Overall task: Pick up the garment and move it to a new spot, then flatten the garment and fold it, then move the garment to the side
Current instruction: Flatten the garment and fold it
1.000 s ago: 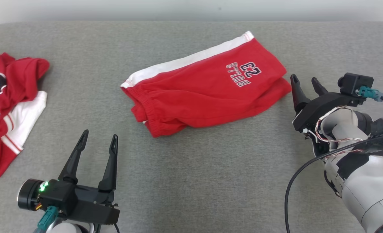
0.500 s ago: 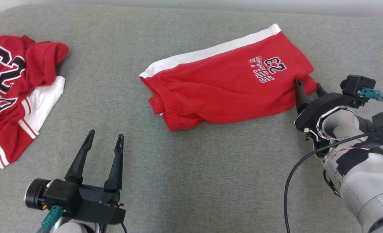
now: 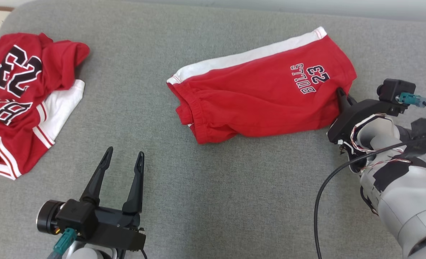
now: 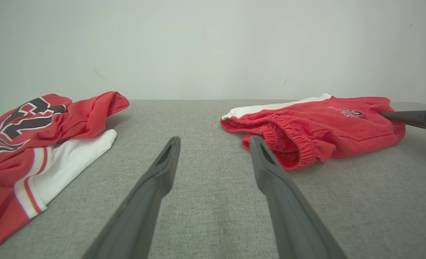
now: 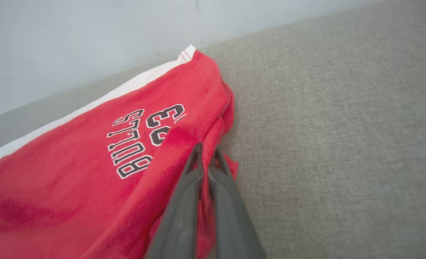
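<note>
Head view: grey table [image 3: 234,201]. Red shorts [image 3: 256,104] lie flat right of centre, waistband toward the left, white stripe along the far edge. Red jersey [image 3: 22,93] is bunched at far left. Right arm [image 3: 403,190] reaches in from lower right, wrist low, fingers angled up-left into the shorts' near right corner. Right tool [image 3: 344,94] is pinched together on a fold of that hem. Left tool [image 3: 124,151] sits low at near left, fingers apart over bare table.

Splayed claw [image 4: 214,140]; jersey [image 4: 36,126], shorts [image 4: 324,122] either side

left claw [image 3: 124,153] spread, right claw [image 5: 207,148] pinched tight
</note>
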Motion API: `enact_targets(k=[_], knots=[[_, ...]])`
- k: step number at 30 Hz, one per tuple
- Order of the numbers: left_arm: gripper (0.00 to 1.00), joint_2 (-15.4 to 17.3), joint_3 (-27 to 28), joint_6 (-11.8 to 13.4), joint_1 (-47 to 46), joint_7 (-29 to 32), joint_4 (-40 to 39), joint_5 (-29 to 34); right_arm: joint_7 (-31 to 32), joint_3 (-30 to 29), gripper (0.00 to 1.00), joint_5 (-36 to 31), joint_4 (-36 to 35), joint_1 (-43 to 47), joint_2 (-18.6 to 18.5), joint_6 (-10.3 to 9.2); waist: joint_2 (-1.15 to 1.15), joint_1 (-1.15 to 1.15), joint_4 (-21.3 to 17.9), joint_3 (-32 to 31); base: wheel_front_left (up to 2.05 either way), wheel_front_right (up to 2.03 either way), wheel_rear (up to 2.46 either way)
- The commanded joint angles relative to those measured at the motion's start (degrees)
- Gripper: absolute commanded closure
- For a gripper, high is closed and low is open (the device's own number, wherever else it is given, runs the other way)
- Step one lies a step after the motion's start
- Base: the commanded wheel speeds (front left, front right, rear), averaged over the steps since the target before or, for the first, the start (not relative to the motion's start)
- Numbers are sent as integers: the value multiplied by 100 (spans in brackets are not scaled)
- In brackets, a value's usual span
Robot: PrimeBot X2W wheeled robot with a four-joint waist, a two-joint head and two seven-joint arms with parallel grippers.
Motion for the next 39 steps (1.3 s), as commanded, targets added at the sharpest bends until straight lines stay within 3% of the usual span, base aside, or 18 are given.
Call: enact_targets(k=[1, 20, 30, 32, 39], knots=[[0, -11, 25, -1, 29, -7, 41, 21, -67, 40, 100, 10, -40, 46, -37, -6, 0, 0, 11, -63, 0, 0, 0], [0, -65, 157, -96, 636, -7, 182, 104, -319, 268, 100, 167, -1870, 1982, -598, -6, 0, 0, -456, -1047, 0, 0, 0], [0, -81, 174, -139, 736, -7, 185, 98, -321, 184, 100, 170, -2158, 2528, -631, -6, 0, 0, -523, -1137, 0, 0, 0], [0, -81, 202, -140, 751, -7, 197, 89, -320, 41, 0, 108, -2225, 2544, -617, -6, 0, 0, -532, -1166, 0, 0, 0], [0, -81, 365, -79, 887, -7, 238, 71, -313, -805, 0, -973, -2639, 2866, -683, -6, 0, 0, -598, -1312, 0, 0, 0]])
